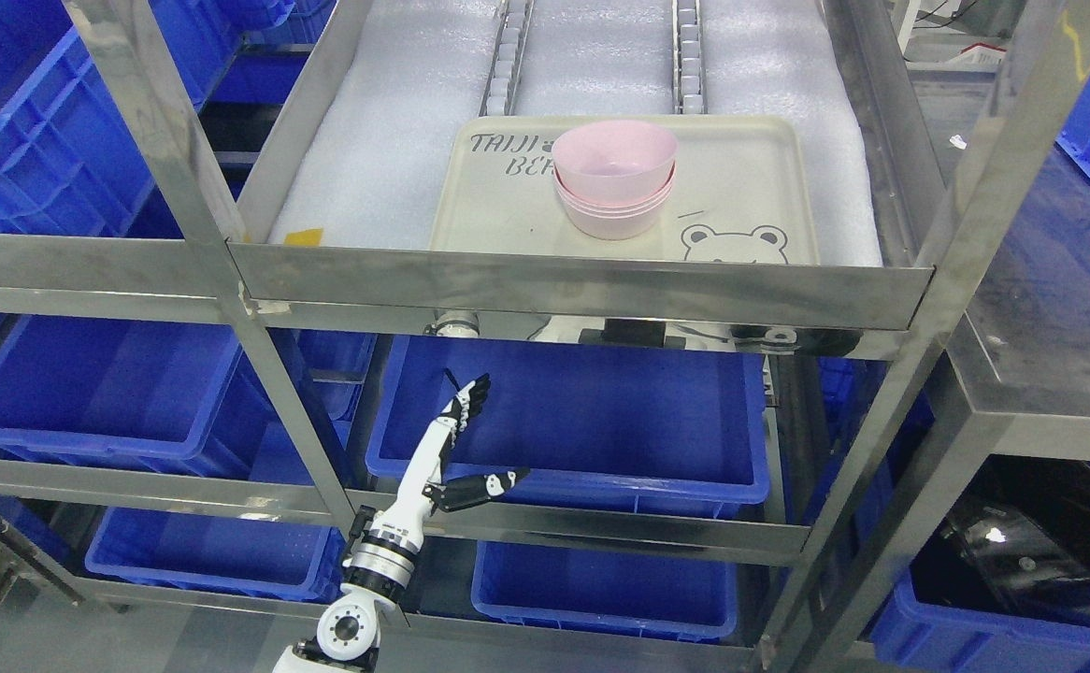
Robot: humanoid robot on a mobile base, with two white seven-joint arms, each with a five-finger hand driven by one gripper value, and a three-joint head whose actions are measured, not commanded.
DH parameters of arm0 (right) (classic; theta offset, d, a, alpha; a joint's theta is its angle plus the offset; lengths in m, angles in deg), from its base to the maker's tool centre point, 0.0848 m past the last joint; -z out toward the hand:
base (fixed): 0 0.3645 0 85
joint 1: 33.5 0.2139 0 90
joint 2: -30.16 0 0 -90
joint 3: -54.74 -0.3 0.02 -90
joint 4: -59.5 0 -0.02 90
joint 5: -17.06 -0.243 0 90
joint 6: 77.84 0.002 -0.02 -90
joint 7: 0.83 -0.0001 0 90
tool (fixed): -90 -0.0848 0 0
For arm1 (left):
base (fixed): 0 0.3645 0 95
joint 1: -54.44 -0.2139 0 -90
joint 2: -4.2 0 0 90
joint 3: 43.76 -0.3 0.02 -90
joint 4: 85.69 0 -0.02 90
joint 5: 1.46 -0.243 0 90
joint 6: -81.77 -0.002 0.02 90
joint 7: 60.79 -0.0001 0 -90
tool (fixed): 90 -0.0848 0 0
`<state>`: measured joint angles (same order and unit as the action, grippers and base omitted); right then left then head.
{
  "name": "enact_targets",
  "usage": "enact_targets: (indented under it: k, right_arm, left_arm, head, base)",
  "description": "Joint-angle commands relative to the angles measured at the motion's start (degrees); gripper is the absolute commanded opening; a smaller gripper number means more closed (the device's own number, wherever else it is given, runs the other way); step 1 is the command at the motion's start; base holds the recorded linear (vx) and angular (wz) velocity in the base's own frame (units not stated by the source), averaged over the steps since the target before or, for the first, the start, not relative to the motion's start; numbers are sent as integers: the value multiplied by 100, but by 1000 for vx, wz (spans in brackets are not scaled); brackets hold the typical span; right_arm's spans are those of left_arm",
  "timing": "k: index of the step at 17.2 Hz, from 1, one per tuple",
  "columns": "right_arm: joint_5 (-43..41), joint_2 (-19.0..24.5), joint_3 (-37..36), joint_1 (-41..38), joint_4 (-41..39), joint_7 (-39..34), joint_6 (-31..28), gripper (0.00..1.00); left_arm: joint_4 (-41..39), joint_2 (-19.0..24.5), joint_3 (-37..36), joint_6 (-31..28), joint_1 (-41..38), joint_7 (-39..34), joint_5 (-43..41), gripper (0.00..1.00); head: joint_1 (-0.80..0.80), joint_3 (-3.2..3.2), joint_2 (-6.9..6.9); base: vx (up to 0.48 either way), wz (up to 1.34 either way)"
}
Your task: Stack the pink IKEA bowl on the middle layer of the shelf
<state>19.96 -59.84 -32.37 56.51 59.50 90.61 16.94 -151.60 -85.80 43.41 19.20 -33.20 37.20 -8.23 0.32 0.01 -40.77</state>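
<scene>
A stack of pink bowls (613, 178) stands on a beige tray (751, 192) printed with a bear, on the foam-lined shelf layer (386, 159). The top bowl sits tilted in the stack. My left hand (470, 439) rises from the bottom edge left of the middle, well below the shelf's front rail (582, 285). Its fingers (470, 397) point upward and its thumb sticks out to the right; it holds nothing. The right arm does not show.
Steel shelf posts (162, 140) and rails frame the bay. Blue plastic crates (601, 411) fill the lower layers and both sides. Another steel shelf surface (1059, 327) lies to the right.
</scene>
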Motion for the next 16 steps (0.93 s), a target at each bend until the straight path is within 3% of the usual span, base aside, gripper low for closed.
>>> enact_targets:
  k: [1,3,8,16]
  right_arm:
    - [0,-100,0,-124,-100,5,-3,100]
    - [0,-100,0,-124,-100,5,-3,100]
    - [0,-100,0,-124,-100,5,-3,100]
    - [0,-100,0,-124,-100,5,-3,100]
  left_arm:
    - [-456,100,-363,34,-34,376,334,99]
    - [-519,100,-709,-36,-17,396,991,98]
    - [-546,100,-323,-545,132,-87,1064,98]
    - [-774,100,-578,-1302,476,-219,1205,100]
  head:
    - [0,0,0]
    - [0,0,0]
    - [0,0,0]
    - [0,0,0]
  base:
    - [0,0]
    - [0,0]
    - [0,0]
    - [0,0]
